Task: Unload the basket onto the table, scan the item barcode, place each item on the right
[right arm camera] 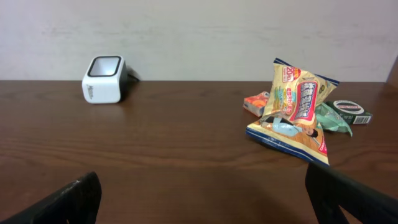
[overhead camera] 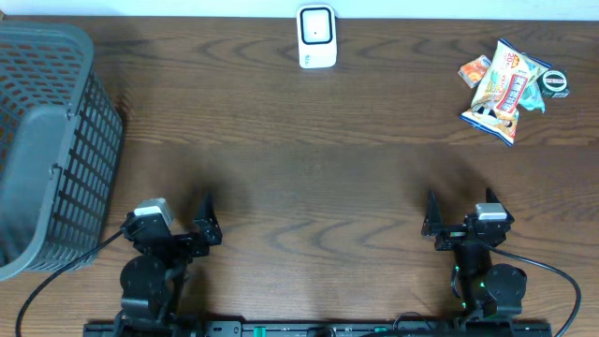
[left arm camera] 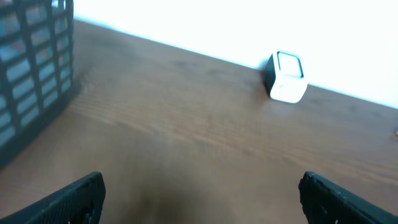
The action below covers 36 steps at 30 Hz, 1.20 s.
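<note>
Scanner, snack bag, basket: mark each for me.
scanner (overhead camera: 316,36), overhead view, on its top window.
snack bag (right arm camera: 300,106), right wrist view, middle of the printed front.
basket (overhead camera: 94,168), overhead view, on its mesh side wall.

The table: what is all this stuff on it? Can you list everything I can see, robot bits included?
table: one, dark brown wood, under everything
basket: one, grey plastic mesh, far left
barcode scanner: one, white with a dark window, middle of the far edge
snack bag: one, yellow with red and blue print, far right corner
orange packet: one, orange, small, at the bag's left side
teal wrapper: one, teal green, at the bag's right side
dark green box: one, dark green, small, rightmost of the pile
left pincer: one, black, near edge on the left, open, holding nothing
right pincer: one, black, near edge on the right, open, holding nothing
</note>
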Tool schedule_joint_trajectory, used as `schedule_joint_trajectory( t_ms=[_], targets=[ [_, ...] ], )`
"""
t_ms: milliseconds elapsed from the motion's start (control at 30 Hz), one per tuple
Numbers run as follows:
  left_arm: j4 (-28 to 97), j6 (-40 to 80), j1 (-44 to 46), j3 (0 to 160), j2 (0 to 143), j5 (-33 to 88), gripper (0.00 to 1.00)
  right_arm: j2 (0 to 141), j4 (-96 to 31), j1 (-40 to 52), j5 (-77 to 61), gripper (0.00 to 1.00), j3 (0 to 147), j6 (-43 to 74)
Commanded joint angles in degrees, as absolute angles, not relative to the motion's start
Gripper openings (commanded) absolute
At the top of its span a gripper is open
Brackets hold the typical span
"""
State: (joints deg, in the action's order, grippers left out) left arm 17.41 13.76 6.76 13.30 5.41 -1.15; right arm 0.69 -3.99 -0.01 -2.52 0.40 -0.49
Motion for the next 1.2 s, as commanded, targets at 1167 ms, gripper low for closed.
schedule_joint_trajectory(
  t_ms=[1167],
  targets=[
    [3.6,-0.3,2.5,0.2,0.1,6.9,0.98,0.3,-4.3,-0.3,-1.8,0.99,0.3,-0.9]
  ],
)
